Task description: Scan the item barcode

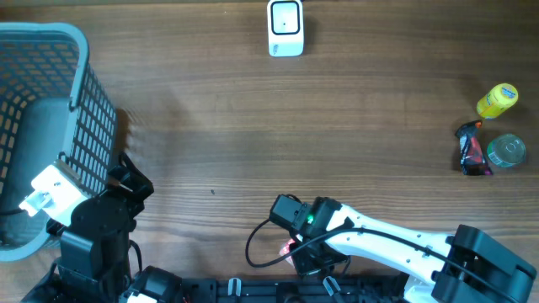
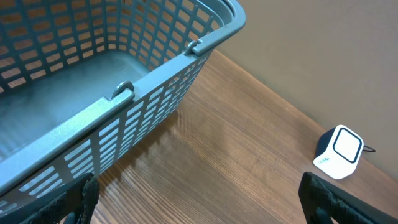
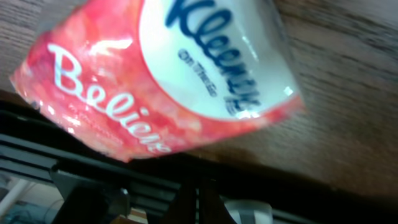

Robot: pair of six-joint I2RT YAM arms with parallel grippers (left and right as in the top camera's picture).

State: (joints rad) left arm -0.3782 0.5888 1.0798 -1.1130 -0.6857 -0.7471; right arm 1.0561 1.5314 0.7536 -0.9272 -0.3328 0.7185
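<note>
Your left gripper point(image 2: 199, 196) hangs spread wide and empty, well left of the scanner point(image 1: 285, 28). Your right gripper point(image 3: 198, 193), at the table edge opposite the scanner, has its jaws pressed together by the pink tissue pack point(image 3: 161, 81); whether they nip its wrapper you cannot tell. Expect a light, soft, slick-filmed pack, so pinch a sealed end and leave the flat faces free.

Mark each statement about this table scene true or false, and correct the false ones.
1. The basket holds nothing. True.
2. The left pincer is shut. False: it is open.
3. The pack at the right pincer is blue. False: it is pink and white.
4. The white scanner stands apart from the basket. True.
5. The yellow bottle lies in the basket. False: it lies on the table, near a can.
</note>
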